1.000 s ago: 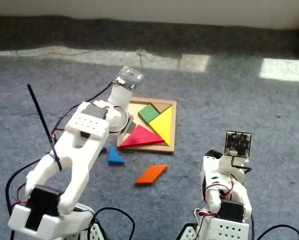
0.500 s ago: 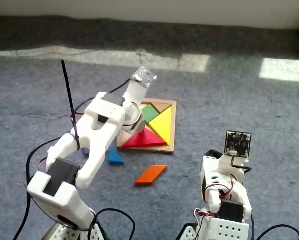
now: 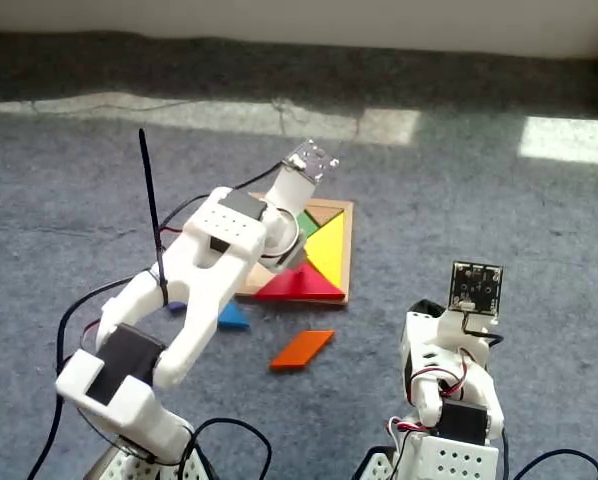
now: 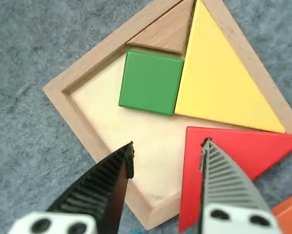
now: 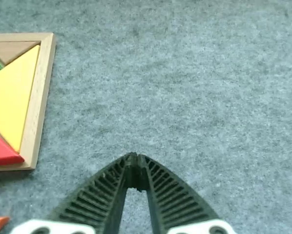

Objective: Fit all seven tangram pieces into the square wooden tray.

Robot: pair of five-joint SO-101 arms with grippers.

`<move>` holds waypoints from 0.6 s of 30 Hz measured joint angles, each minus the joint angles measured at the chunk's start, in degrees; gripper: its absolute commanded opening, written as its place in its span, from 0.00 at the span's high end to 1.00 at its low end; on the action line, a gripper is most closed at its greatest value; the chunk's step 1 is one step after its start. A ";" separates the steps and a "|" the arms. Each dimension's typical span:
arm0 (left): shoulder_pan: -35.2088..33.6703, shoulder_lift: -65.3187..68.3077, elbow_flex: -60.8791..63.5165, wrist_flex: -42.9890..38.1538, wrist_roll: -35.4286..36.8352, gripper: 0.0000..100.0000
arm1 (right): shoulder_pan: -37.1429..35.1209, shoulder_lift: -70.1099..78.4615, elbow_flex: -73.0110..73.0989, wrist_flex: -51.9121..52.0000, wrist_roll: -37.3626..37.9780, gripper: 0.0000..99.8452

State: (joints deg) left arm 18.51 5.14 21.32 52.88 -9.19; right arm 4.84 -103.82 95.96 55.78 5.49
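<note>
- Left end effector [image 4: 168,144] hangs low over the square wooden tray [image 4: 73,113]. Its jaws are spread wide and nothing is held. Bare tray floor shows in the gap, and one fingertip sits over the edge of the red triangle [image 4: 239,153].
- The tray lies flat on the grey counter [image 3: 499,200], under the outstretched left arm.
- Seated in the tray: the green square [image 4: 151,82] lies flat with one side touching the yellow triangle [image 4: 219,87].
- The yellow triangle's long side runs along the tray rim.
- A wood-coloured triangle [image 4: 168,31] fills the corner past the green square, touching both the square and the yellow triangle.
- The red triangle lies just beside a short side of the yellow one, along the tray edge nearest the robot. Whether it is fully down inside the rim, I cannot tell.
- The rest of the tray floor, between the green square, the red triangle and the rim, is bare wood.
- Outside the tray: the blue triangle [image 3: 231,316] lies on the counter just beside the tray's near corner, partly under the left arm.
- The orange parallelogram [image 3: 302,347] lies on the counter near the tray on the robot's side, apart from both the tray and the blue triangle.
- Right end effector [image 5: 135,160] has its jaws pressed together and holds nothing. It sits over bare counter, well apart from the tray, with the right arm folded back over its base.
</note>
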 measured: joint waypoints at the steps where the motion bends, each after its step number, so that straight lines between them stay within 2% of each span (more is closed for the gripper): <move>1: 0.00 -1.32 0.44 0.70 0.00 0.77 | 0.00 0.00 0.00 0.00 0.00 0.99; 6: 0.62 -7.82 5.36 2.46 0.00 0.76 | 0.00 0.00 0.00 0.00 0.00 0.99; 11: 4.84 -8.79 9.05 2.55 0.00 0.76 | 0.00 0.00 0.00 0.00 0.00 0.99; 18: 4.31 0.79 6.59 2.29 0.00 0.77 | 0.00 0.00 0.00 0.00 0.00 0.99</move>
State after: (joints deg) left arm 22.81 5.93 27.91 55.16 -9.19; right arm 4.84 -103.82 95.96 55.78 5.49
